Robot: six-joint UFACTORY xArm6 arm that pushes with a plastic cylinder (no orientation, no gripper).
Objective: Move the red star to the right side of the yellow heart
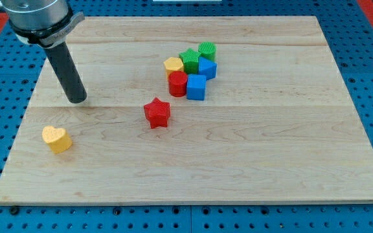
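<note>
Red plastic star block point(157, 112) sits mid-board, well apart from yellow plastic heart block point(56, 138) near left edge. My tip point(77, 99), plain rod, no fingers to report, stands left of star. Your risk: off-centre push spins star toward heart.

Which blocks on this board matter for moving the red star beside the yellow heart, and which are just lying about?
Belong to the job:
red star
yellow heart
my tip

Just lying about:
yellow block
green star
green block
red cylinder
two blue blocks
</note>
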